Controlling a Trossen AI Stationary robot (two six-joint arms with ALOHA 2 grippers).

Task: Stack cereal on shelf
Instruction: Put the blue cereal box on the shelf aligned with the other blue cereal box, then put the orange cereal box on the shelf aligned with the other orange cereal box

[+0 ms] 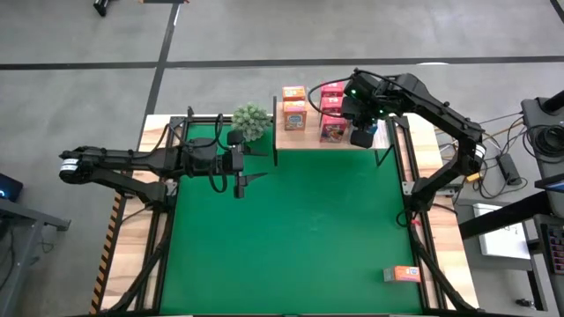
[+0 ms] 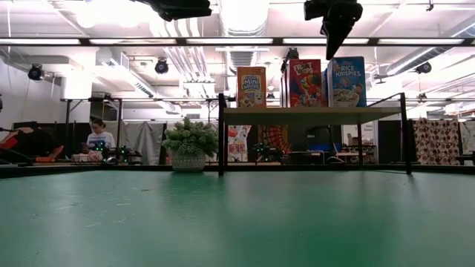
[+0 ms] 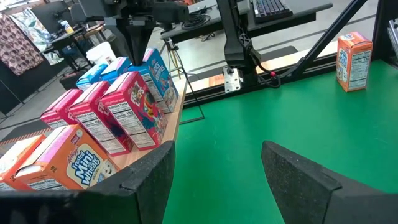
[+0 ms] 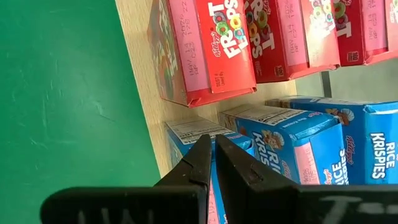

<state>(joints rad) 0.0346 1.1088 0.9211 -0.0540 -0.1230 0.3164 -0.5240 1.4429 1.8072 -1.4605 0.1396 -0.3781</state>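
Right gripper (image 4: pixel 211 163) clenched empty, poised above blue cereal boxes (image 4: pixel 298 140) on shelf (image 1: pixel 304 136). Left gripper (image 3: pixel 214 168) released, extended over counter (image 1: pixel 308 229).

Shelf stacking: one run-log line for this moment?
right end effector: shut, empty, above blue boxes | left end effector: open, waiting | shelf: orange, red, blue | one orange box: on table

Two dark jointed arms, green indicator light on the right arm (image 1: pixel 414 92), flat black fingers (image 4: pixel 239 168).
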